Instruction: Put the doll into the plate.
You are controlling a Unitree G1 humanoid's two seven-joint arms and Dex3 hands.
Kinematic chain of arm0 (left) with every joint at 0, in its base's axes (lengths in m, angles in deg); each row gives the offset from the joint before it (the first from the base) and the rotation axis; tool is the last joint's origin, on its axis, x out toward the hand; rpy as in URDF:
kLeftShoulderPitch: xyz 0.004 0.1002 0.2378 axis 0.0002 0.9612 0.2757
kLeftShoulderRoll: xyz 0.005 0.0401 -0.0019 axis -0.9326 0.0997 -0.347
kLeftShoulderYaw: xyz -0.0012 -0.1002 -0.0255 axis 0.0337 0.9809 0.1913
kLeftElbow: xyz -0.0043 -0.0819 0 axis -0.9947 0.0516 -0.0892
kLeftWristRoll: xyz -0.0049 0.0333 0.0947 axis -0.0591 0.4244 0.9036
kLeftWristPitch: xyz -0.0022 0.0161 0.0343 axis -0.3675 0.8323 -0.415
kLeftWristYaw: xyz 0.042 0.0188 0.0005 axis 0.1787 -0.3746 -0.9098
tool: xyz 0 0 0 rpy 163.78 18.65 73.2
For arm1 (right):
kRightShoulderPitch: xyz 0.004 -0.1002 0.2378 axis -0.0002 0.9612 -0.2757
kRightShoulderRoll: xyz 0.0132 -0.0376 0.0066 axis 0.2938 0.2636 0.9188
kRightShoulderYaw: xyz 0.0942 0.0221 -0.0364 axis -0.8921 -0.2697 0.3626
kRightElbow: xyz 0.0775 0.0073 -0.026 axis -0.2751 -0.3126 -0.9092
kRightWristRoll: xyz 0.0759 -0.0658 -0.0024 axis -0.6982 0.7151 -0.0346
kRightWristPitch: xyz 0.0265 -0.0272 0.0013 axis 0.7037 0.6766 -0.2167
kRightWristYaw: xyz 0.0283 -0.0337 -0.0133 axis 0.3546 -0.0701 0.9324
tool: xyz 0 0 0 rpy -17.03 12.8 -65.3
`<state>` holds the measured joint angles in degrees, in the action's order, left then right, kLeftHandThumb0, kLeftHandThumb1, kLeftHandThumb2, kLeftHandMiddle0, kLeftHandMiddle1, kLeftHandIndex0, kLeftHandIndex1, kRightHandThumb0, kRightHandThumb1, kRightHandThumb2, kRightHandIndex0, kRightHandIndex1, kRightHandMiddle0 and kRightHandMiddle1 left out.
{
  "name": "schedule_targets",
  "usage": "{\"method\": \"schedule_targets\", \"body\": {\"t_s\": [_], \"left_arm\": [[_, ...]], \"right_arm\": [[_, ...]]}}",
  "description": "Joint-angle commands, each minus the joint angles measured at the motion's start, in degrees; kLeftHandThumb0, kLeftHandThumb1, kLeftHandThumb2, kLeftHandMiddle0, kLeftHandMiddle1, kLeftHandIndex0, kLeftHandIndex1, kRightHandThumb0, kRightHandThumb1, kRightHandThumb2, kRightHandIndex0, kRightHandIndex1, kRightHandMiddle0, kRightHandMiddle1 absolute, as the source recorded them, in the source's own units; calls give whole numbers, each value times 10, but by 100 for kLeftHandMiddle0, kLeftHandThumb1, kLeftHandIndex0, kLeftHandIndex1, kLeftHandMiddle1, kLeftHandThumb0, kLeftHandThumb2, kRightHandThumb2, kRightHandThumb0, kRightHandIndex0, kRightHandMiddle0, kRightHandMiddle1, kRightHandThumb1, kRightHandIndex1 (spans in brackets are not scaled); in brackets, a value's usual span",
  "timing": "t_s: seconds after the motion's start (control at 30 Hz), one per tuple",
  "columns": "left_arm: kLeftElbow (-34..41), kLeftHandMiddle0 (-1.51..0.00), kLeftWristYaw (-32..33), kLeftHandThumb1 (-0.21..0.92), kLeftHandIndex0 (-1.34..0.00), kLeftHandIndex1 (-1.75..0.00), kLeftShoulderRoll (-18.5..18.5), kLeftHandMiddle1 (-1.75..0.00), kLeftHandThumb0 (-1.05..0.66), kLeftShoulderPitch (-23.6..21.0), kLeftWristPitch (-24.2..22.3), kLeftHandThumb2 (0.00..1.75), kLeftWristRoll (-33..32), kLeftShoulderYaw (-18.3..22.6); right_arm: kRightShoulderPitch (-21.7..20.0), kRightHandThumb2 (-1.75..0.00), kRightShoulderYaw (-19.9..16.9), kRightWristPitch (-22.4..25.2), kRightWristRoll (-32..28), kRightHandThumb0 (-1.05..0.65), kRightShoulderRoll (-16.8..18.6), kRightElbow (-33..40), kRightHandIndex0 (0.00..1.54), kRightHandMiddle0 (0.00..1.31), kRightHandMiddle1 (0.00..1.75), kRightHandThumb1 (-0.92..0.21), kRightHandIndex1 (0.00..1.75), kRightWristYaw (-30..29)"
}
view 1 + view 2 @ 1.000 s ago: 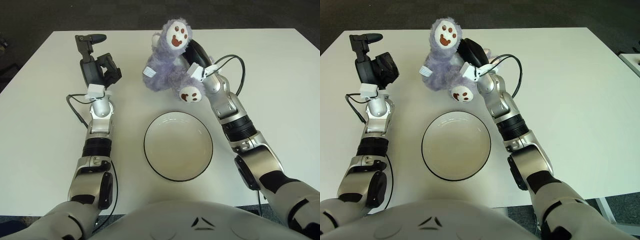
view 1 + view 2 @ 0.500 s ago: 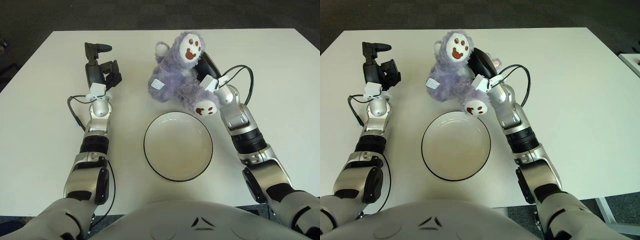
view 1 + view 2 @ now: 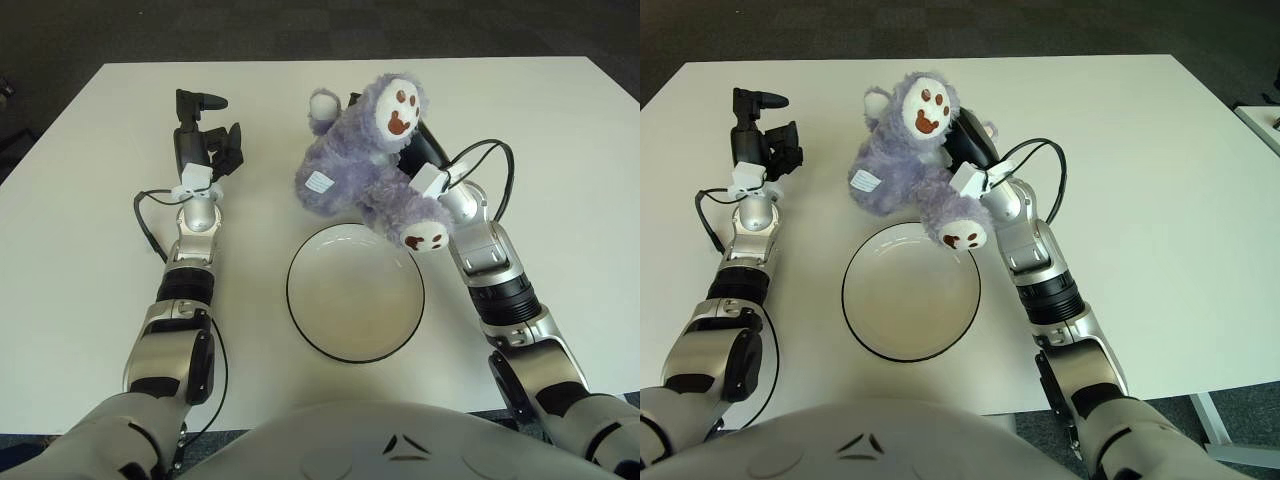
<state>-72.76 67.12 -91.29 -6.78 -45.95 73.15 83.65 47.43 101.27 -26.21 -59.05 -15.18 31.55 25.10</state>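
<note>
Since the earlier frames the doll is drifting down and to the right in the frame, its lower paw now overlapping the plate's upper-right rim where before it was hanging clear above it; the left hand is shifting only slightly.

In the upper left of the frame, the left hand is idling over the white table, well apart from the doll, its fingers loosely spread and holding nothing.

At centre, the purple plush doll is being carried in the upper middle of the frame, tilted, one paw raised toward the top and the other reaching the rim of the plate. The plate is sitting in the lower middle, still holding nothing.

To the right, the right hand is mostly hiding behind the doll, fingers clamped on its body.

By my reading, the pickup is done and the carry is nearly over: what is remaining is bringing the doll fully over the plate's bowl, lowering it and letting go.
</note>
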Motion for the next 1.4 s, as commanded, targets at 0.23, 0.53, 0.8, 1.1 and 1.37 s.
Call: {"method": "schedule_targets", "body": {"t_s": [0.23,0.53,0.8,1.1,1.37], "left_arm": [[-16,-127,4,92,-19,-175,-13,-175,-35,-16,5,53,4,-5],[-26,-127,10,92,-19,-175,-17,-175,-35,-22,9,53,16,-11],[-37,-128,6,92,-19,-175,-20,-175,-35,-28,18,53,16,-14],[-41,-128,1,92,-19,-175,-23,-175,-35,-31,12,53,13,-18],[-42,-127,14,92,-19,-175,-26,-175,-35,-32,12,53,27,-23]], "right_arm": [[33,-164,-9,-12,-21,0,-7,43,87,65,167,0,170,17],[53,-164,-6,-32,-26,0,-16,64,85,64,167,-1,173,27],[72,-164,-7,-48,-49,-1,-14,76,87,67,160,0,175,36],[80,-163,-9,-76,-79,-1,-13,75,89,76,150,3,175,48],[90,-159,-8,-79,-107,-1,-13,87,75,72,161,-4,175,65]]}}
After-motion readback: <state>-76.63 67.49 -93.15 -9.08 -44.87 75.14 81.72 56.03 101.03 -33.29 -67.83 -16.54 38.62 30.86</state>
